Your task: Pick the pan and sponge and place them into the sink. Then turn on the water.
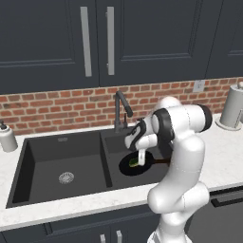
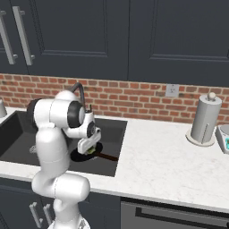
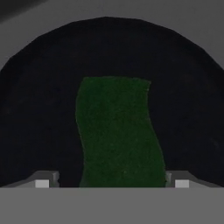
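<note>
Round matte black pan (image 1: 136,165) is seen right of centre in the left base view, lying in the right basin of the sink (image 1: 28,156). Dark green rough sponge (image 3: 118,131) lies inside the pan, centre of the hand view. Gripper (image 3: 112,183) is spread wide, sponge between the tips, untouched. Brick backsplash (image 2: 134,100) and faucet (image 1: 121,109) are shown by the base views.
</note>
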Robot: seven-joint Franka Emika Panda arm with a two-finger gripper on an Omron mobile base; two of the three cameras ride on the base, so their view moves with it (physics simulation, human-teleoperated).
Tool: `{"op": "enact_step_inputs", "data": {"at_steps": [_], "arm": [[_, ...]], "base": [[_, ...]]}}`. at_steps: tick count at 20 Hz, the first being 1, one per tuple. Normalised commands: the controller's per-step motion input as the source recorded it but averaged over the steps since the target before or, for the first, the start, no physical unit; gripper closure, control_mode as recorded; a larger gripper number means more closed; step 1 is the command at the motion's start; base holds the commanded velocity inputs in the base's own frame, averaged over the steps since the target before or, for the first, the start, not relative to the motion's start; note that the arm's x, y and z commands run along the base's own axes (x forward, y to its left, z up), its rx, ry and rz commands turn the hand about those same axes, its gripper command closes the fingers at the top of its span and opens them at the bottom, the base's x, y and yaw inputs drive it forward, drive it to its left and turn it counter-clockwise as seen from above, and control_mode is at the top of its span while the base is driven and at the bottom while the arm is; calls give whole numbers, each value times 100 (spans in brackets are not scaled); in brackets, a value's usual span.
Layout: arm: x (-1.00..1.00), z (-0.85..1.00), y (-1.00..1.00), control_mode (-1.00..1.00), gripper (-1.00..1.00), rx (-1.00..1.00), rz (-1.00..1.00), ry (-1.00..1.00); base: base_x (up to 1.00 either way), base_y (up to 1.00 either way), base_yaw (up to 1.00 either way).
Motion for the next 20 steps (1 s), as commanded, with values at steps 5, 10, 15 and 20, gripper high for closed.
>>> {"op": "enact_step_inputs", "data": {"at_steps": [5, 10, 15, 20], "arm": [[-2, 48, 0, -100, -100, 0, 0, 0], [-18, 48, 0, -100, -100, 0, 0, -1], [-30, 28, -4, -100, -100, 0, 0, -7], [-26, 23, 0, -100, -100, 0, 0, -13]], "base": [[0, 0, 0], [0, 0, 0], [0, 0, 0], [0, 0, 0]]}}
